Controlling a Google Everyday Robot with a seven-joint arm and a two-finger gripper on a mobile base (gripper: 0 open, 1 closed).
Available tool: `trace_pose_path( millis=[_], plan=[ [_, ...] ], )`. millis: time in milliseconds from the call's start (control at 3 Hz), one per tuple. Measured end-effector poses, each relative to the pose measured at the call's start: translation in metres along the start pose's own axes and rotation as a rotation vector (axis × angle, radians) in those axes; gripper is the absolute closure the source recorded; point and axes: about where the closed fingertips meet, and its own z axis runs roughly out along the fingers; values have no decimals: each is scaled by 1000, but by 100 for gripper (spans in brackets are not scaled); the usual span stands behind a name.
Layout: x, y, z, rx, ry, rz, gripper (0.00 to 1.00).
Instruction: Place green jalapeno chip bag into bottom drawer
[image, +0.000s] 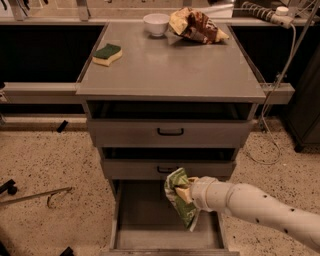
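The green jalapeno chip bag (180, 200) hangs crumpled from my gripper (183, 193), which is shut on its upper part. The white arm reaches in from the lower right. The bag is held over the open bottom drawer (145, 225), above its right half, just below the front of the middle drawer. The drawer's grey floor is bare where it shows.
The grey cabinet top (170, 65) bears a green-topped yellow sponge (107, 54), a white bowl (156, 23) and a brown and yellow snack bag (196, 26). The two upper drawers (170, 132) have black handles. A metal tool (35, 196) lies on the speckled floor at left.
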Motion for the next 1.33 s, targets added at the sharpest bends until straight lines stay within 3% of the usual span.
trace_pose_path(
  millis=[333,667,1000,1333],
  plan=[
    [-7,-43,29,106,-171,-31,100],
    [-30,-89,41,231,-351,-69,100],
    [2,-98,54,230,-416,-15,100],
    [90,-64,76,155,-383,145,100]
  ],
)
